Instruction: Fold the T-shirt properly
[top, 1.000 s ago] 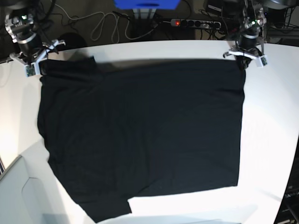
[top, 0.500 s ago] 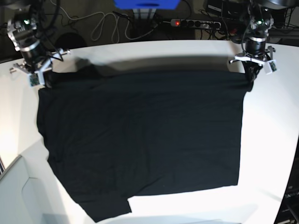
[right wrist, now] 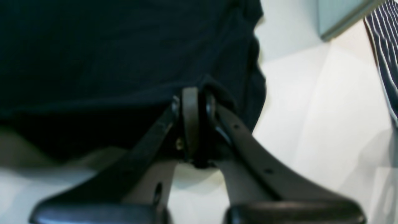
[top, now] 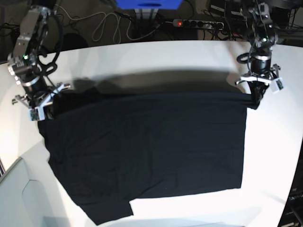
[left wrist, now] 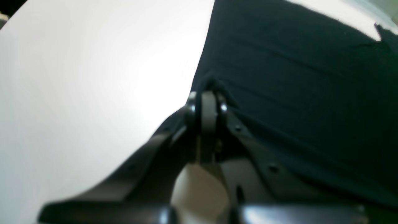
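Note:
The black T-shirt (top: 147, 151) lies spread on the white table (top: 274, 156), plain side up. Its far edge is raised and casts a shadow on the table behind it. My left gripper (top: 255, 98) is shut on the far right corner of the T-shirt. In the left wrist view the left gripper (left wrist: 206, 93) pinches a bunch of the T-shirt (left wrist: 295, 77) between closed fingers. My right gripper (top: 44, 111) is shut on the far left corner. In the right wrist view the right gripper (right wrist: 194, 91) clamps a fold of the T-shirt (right wrist: 108, 46).
A power strip (top: 196, 22), loose cables (top: 104, 26) and a blue object (top: 149, 4) sit behind the table's far edge. A pale panel (top: 19, 194) stands at the front left corner. A striped surface (right wrist: 382, 46) shows at the right wrist view's edge.
Both grippers have moved toward the table's front, each still holding its corner. The T-shirt's far edge has come forward with them, baring more white table behind it.

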{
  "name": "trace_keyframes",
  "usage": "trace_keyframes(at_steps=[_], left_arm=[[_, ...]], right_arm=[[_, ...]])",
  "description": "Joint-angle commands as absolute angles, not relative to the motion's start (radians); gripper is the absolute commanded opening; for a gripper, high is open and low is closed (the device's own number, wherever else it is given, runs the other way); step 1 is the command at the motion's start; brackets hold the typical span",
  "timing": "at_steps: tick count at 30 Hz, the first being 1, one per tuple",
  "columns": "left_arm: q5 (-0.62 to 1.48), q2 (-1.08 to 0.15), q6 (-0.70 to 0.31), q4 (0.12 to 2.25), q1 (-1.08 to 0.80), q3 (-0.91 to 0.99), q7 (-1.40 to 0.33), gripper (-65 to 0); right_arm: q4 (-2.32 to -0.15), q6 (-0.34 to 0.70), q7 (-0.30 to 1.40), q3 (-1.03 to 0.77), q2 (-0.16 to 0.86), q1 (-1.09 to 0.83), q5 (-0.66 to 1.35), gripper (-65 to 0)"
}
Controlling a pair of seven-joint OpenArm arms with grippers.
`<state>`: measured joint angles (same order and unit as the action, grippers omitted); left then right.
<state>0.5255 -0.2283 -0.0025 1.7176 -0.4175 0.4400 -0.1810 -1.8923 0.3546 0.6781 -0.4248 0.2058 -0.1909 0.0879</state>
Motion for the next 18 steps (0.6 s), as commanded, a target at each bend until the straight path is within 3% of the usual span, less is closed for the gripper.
trace_keyframes(at_steps=[1, 9, 18], left_arm=[[0.529, -0.24, -0.001, 1.715, -0.406, 0.447, -0.16, -65.0], [0.53, -0.268, -0.001, 1.593, -0.306, 0.437, -0.16, -65.0], [0.529, -0.291, -0.001, 1.589, -0.225, 0.437, -0.219, -65.0]], right_arm=[[-1.891, 0.363, 0.659, -0.429, 0.225, -0.165, 0.09, -64.8], [-1.761, 0.363, 0.661, -0.42, 0.228, -0.002, 0.09, -64.8], [-1.593, 0.363, 0.651, -0.289, 0.234, 0.176, 0.09, -64.8]])
